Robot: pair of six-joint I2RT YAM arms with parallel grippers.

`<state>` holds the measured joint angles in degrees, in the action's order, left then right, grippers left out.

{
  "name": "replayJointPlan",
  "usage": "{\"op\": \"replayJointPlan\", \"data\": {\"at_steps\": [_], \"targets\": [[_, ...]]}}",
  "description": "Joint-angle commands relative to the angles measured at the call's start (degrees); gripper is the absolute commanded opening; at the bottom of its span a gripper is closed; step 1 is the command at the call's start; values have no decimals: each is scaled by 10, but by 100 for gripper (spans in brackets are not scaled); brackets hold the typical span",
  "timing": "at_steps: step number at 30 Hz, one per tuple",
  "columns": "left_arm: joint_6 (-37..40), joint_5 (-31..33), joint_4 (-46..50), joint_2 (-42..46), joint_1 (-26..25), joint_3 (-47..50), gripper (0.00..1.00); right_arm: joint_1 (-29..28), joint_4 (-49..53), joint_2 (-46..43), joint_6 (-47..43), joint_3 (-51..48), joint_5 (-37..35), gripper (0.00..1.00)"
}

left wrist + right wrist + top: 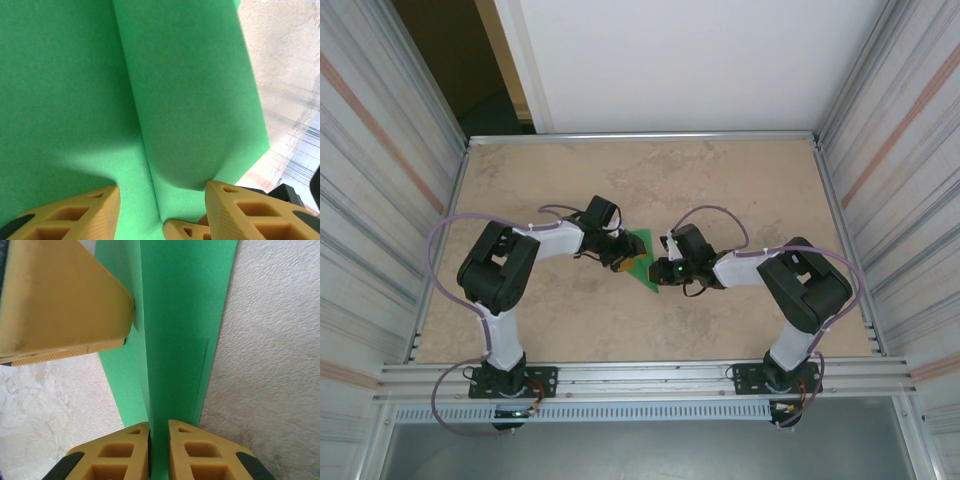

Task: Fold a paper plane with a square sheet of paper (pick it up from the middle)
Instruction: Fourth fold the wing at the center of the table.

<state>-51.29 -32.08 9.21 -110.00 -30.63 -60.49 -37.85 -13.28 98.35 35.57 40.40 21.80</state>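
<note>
Green paper [643, 264], part-folded, is sitting at centre of the top view. Right gripper [159, 426] is pinching its crease shut; left gripper [162, 186] is standing open astride it. Likely risk: left closing off-crease, skewing or tearing the fold

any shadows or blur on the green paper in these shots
left wrist view: a soft shadow pools on the bright-green folded paper across the crease, image grainy; right wrist view: paper evenly lit, edges crisp; top external view: flat light, paper small but sharp
</note>
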Motion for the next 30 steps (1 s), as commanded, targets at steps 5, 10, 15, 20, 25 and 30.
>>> {"op": "replayJointPlan", "data": {"at_steps": [5,10,15,20,25,30], "targets": [[-6,76,97,-72,-6,41,50,8,-13,16,9,-1,25,11],[-3,72,99,-65,-6,38,50,13,-19,18,11,-7,39,8],[4,72,109,-49,-5,25,50,20,-29,26,16,-12,58,5],[9,61,110,-30,-3,12,50,25,-43,31,24,-18,76,3],[18,53,115,-10,0,-9,51,33,-57,38,33,-23,93,1],[26,36,100,8,4,-24,53,42,-72,45,48,-26,121,0]]}}
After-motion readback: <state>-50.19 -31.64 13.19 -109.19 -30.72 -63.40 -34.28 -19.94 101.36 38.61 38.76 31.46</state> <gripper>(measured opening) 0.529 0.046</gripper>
